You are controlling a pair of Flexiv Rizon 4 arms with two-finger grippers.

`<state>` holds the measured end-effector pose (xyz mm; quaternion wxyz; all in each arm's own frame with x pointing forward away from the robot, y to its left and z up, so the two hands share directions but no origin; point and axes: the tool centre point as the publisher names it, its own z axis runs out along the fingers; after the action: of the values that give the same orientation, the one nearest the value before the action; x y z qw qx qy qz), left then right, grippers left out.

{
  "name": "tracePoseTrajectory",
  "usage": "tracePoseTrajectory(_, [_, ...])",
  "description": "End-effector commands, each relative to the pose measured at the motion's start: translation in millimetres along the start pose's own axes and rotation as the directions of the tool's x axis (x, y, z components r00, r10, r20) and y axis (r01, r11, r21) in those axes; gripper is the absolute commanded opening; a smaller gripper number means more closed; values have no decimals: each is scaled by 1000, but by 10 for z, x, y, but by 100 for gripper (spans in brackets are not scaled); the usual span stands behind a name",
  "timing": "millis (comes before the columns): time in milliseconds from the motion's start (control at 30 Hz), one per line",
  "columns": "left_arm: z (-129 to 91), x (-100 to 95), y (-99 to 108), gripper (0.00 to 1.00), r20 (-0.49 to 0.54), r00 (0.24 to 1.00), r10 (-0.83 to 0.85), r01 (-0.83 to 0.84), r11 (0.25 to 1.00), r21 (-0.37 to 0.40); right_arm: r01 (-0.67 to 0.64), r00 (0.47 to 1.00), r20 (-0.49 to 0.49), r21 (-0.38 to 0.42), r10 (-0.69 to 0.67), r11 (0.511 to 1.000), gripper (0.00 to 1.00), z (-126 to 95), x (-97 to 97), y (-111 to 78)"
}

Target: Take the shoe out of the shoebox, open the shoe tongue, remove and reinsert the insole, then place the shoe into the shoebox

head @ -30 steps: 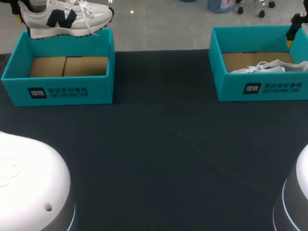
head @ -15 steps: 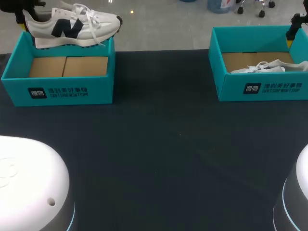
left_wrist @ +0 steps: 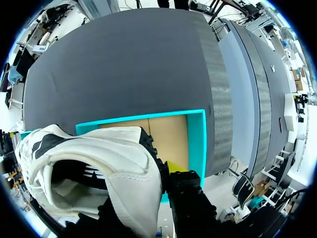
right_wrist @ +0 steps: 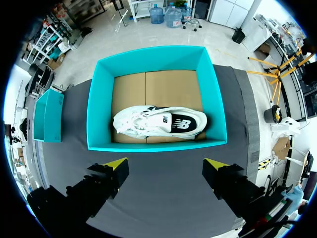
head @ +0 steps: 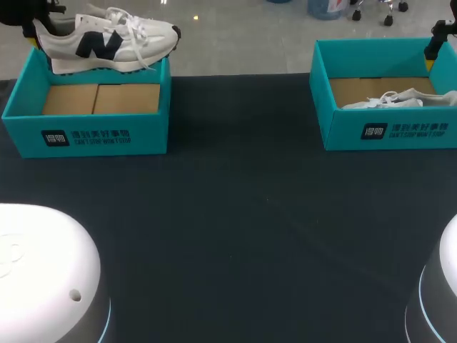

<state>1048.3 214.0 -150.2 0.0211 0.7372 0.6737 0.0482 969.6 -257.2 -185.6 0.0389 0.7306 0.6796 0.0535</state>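
Heel of shoe (head: pixel 107 43) clamped in left tool (left_wrist: pixel 161 171) above shoebox (head: pixel 93 139); right tool (right_wrist: pixel 166 169) spread wide, empty.

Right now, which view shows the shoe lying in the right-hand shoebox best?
The right wrist view: from above, the whole shoe lies upright in the shoebox. The head view catches only its top over the front wall. The left wrist view shows only the other shoe.

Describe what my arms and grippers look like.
The left gripper and right gripper have blocky black fingers with bright yellow wedge tips; only one left tip shows. The left arm and right arm are smooth, rounded white shells, each edged with a thin pale-blue lit ring.
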Motion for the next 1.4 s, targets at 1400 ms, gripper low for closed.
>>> tracePoseTrajectory(1400, [-322, -1346, -1282, 0, -89, 983, -158, 162, 986, 42, -1, 1000, 0, 0, 1, 1000, 100, -1, -1, 3])
